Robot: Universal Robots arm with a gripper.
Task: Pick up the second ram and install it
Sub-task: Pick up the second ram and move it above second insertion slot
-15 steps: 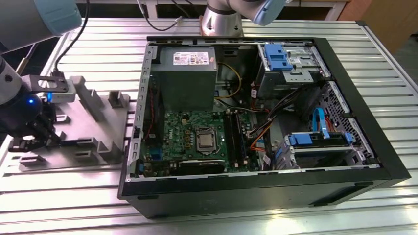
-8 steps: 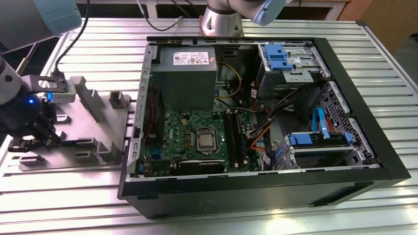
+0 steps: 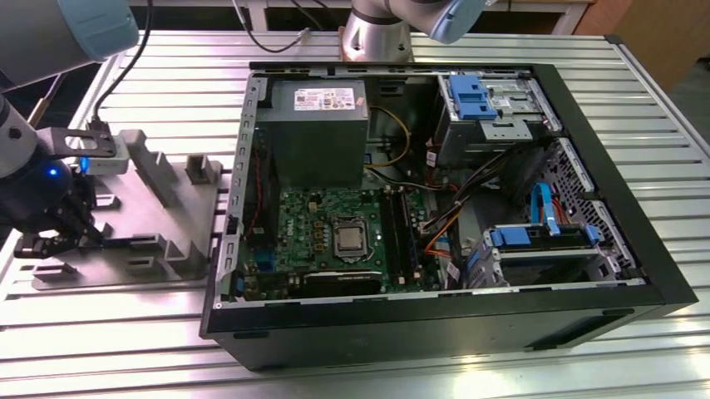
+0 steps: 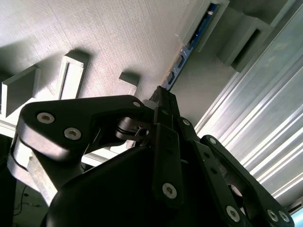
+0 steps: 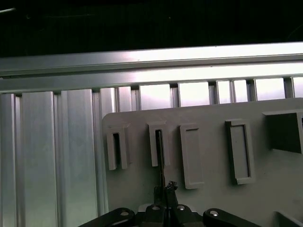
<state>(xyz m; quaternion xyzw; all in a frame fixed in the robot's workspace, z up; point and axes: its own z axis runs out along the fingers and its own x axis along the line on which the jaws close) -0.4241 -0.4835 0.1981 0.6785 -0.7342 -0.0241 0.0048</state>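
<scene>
Slatted aluminium table point(image 3: 633, 100), open PC case point(image 3: 621, 274), grey holder tray point(image 3: 166, 195). The second ram point(image 5: 159, 149) is seen upright in a tray slot, apparently pinched by the fingers of the gripper point(image 5: 165, 188). It is judged not yet lifted, and installation on the motherboard point(image 3: 322, 224) is left.

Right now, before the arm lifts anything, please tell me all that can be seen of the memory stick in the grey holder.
The memory stick is long, thin and flat, and is seen edge-on as a dark strip. In the second wrist view its edge shows small blue patches. It stands on edge in a narrow raised slot of the grey holder, the second slot from the holder's end, and is not yet lifted out. The gripper looks closed on the stick's near end.
</scene>
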